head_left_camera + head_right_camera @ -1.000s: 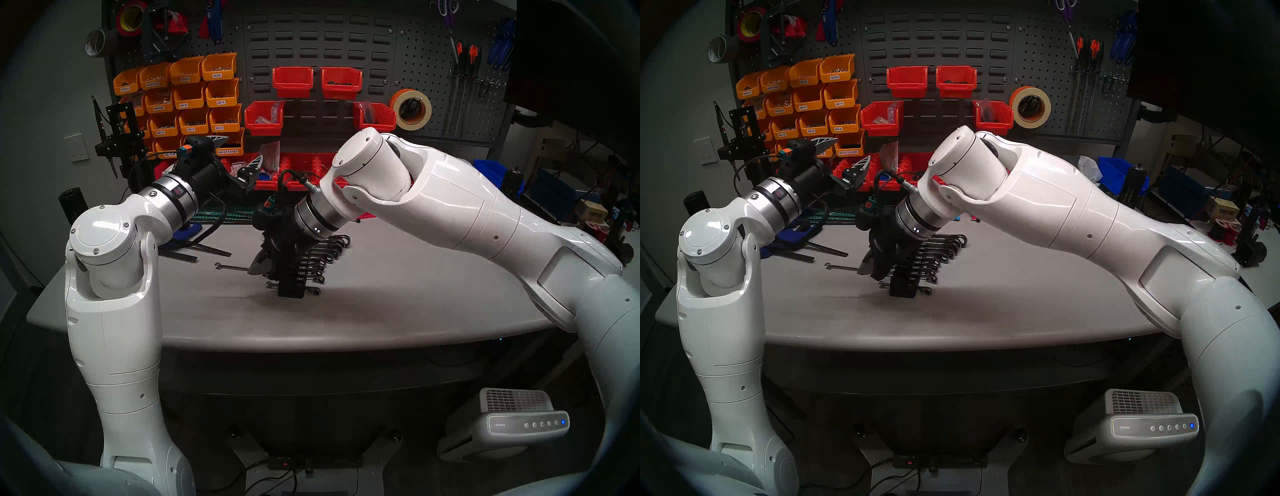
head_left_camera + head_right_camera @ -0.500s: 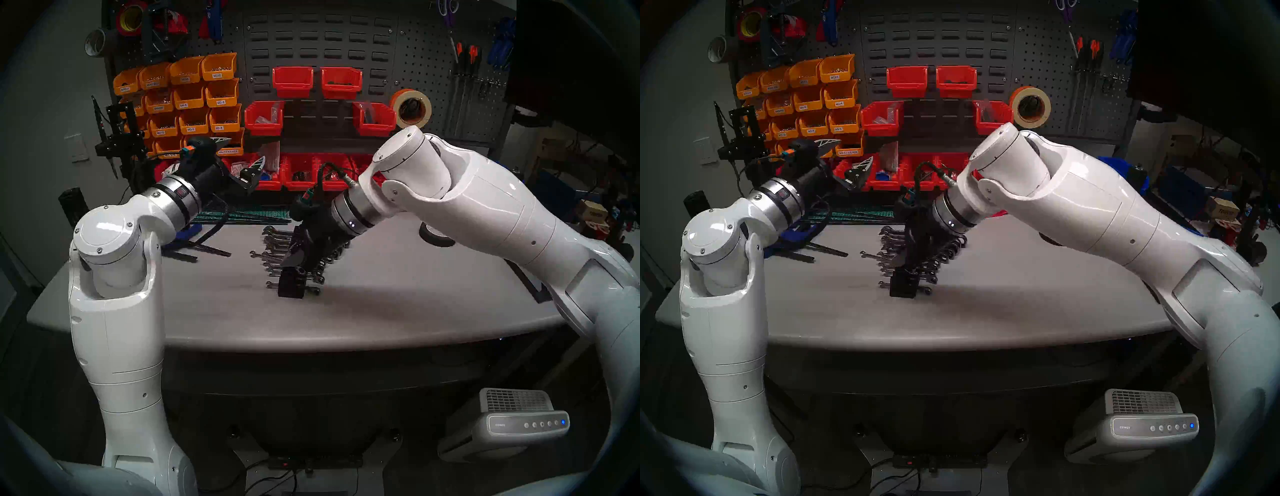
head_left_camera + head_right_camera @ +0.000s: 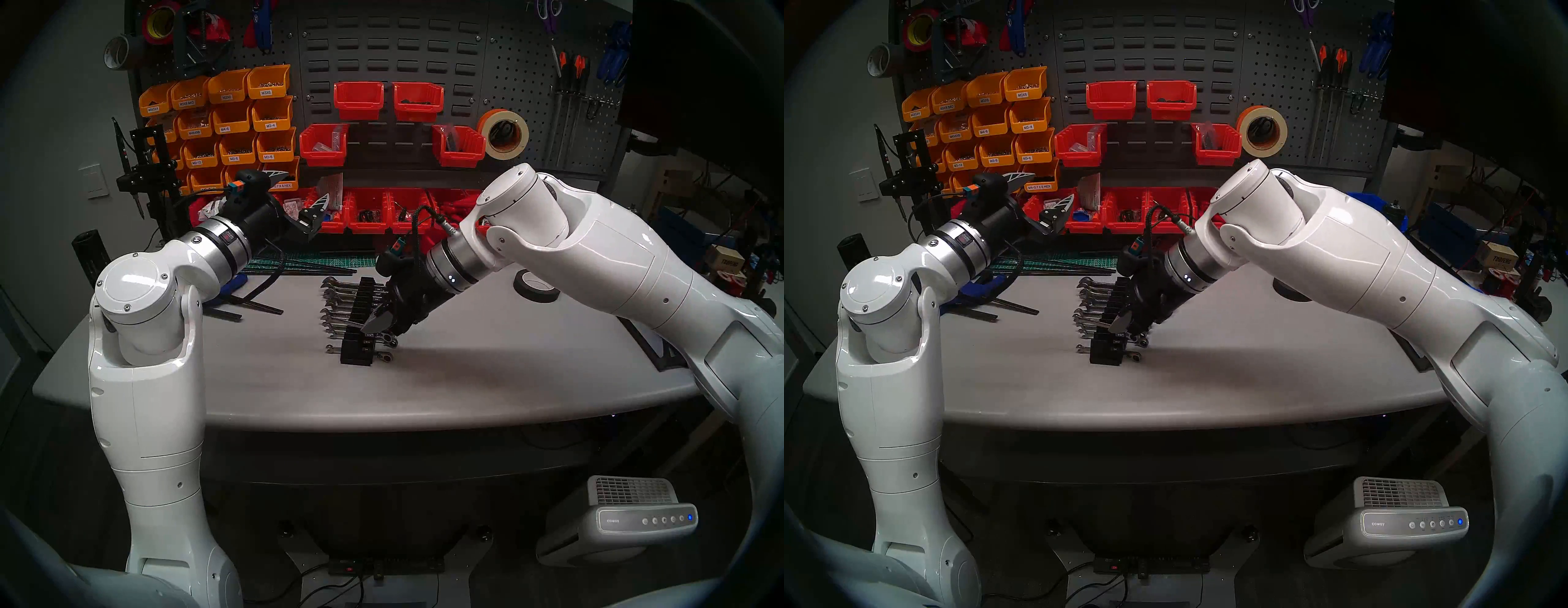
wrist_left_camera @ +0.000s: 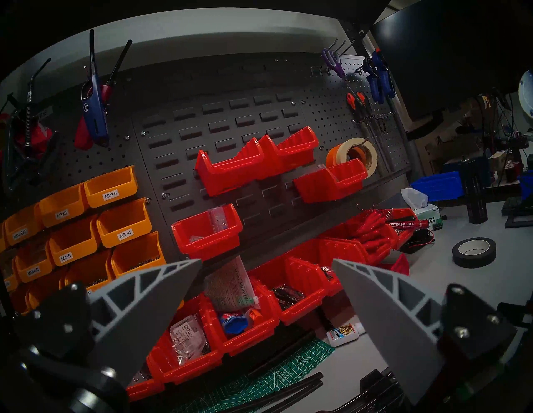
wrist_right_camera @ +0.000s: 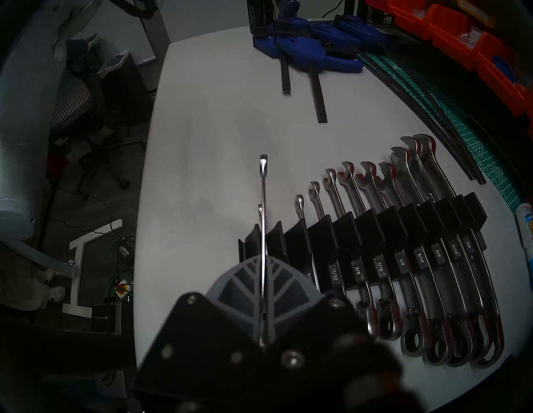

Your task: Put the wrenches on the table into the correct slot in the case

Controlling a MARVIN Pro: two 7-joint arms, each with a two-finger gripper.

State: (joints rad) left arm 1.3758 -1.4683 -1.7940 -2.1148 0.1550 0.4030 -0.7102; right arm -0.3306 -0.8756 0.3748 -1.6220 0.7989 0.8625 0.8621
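Observation:
My right gripper (image 5: pixel 264 261) is shut on a slim chrome wrench (image 5: pixel 263 184). The wrench points away from the fingers, open jaw foremost, and hangs over the small-size end of the black case (image 5: pixel 360 230). Several larger wrenches (image 5: pixel 409 178) fill the labelled slots, and a tiny one sits at the end, behind the held shaft. From the head, the right gripper (image 3: pixel 375 325) hovers over the near end of the case (image 3: pixel 358 314) on the grey table (image 3: pixel 466 373). My left gripper (image 4: pixel 266 261) is open and empty, raised at the back left (image 3: pixel 303 184), facing the pegboard.
Blue clamps (image 5: pixel 311 49) lie at the table's back left, beside a green cutting mat (image 3: pixel 322 261). A black tape roll (image 3: pixel 535 285) sits right of the case under my right forearm. Red bins (image 3: pixel 365 210) line the back edge, with a glue bottle (image 4: pixel 343 334) in front.
My right arm has carried the wrench rightwards from the table left of the case to above its near end. The left arm has shifted only slightly.

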